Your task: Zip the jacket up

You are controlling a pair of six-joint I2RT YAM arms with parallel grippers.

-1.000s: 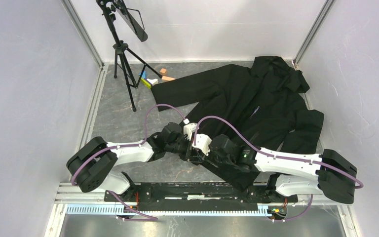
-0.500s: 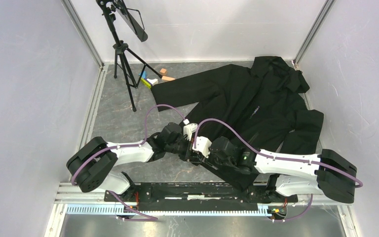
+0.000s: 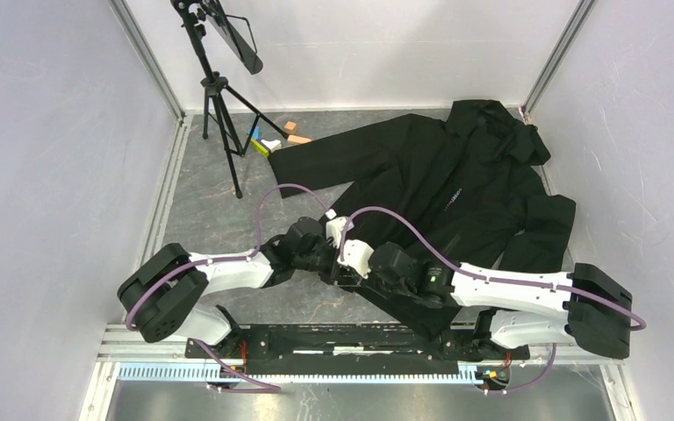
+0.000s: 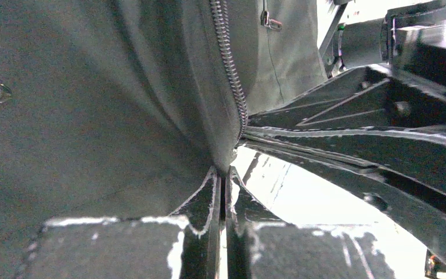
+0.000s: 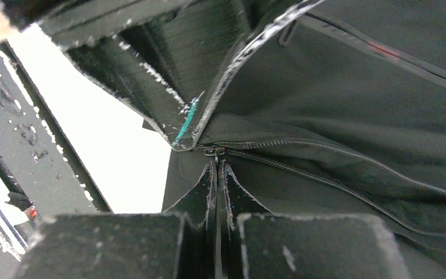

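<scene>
Here's the jacket [image 3: 456,175], big and black, spread flat across the right half of the gray tabletop [image 3: 211,202]. Its hood [image 3: 491,118] is bunched at the far right corner. One sleeve [image 3: 342,145] stretches out to the far left and the other is folded in at the right. There's small white lettering [image 3: 453,200] on the chest, and the near hem lies right under the two wrists.

Count them off: one jacket, two arms and two claws. There's one tripod [image 3: 219,114] at the far left, with a small cluster of colored blocks [image 3: 281,136] by the sleeve end.

Down at the hem, the left claw [image 4: 223,174] is clenched on the jacket's fabric edge, right at the foot of the zipper [image 4: 227,64], whose teeth run away up the cloth. The right claw [image 5: 216,165] is clenched too, its tips meeting just under the little zipper pull [image 5: 212,151]. I can't tell whether the tab sits between them. The two claws are nearly nose to nose.

Compared with a second ago, the right claw has snapped closed and its wrist has stayed in place. The left arm [image 3: 228,267] hasn't budged, and the jacket lies as it did.
</scene>
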